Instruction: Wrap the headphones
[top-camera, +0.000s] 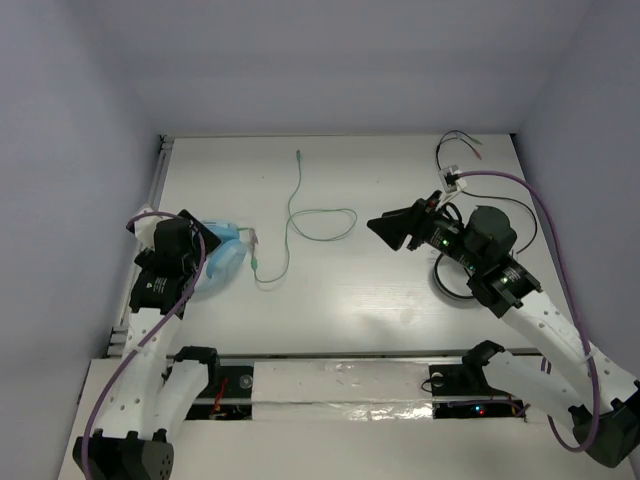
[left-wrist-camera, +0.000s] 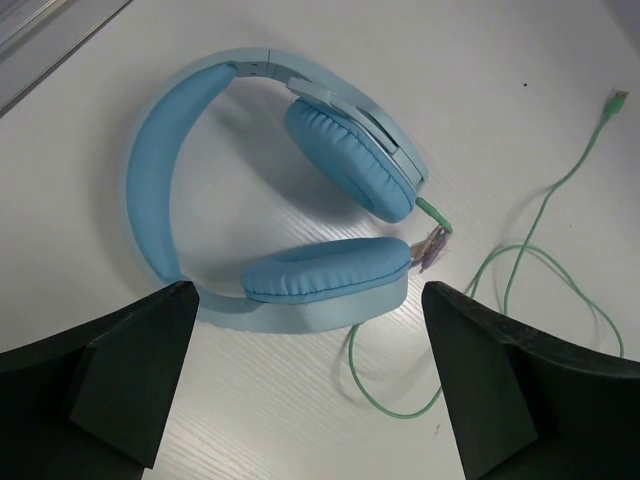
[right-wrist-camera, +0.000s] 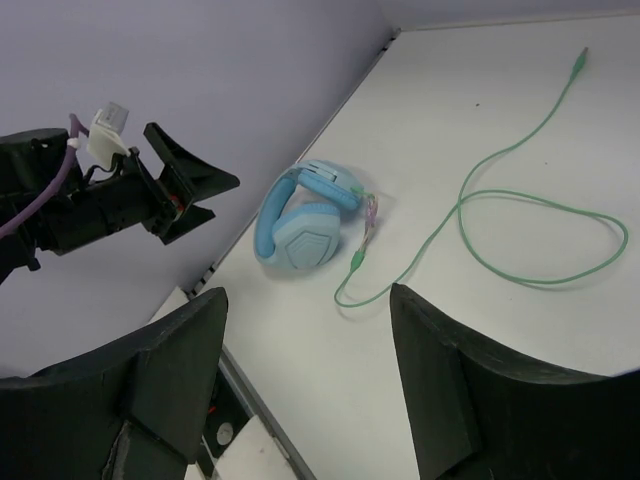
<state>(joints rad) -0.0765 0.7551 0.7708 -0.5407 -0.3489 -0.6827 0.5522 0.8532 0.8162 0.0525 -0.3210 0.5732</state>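
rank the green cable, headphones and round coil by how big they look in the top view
1. green cable: widest spread by far
2-3. headphones and round coil: look alike, and both are partly covered, so not ranked

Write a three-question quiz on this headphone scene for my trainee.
1. True or false: the left gripper is shut on the light blue padded over-ear headphones.
2. The thin pale green cable lies: A) wound round the headband, B) loose on the white table, C) hanging off the table's edge.
3. What state is the right gripper in?
Key: 1 false; 2 B; 3 open.
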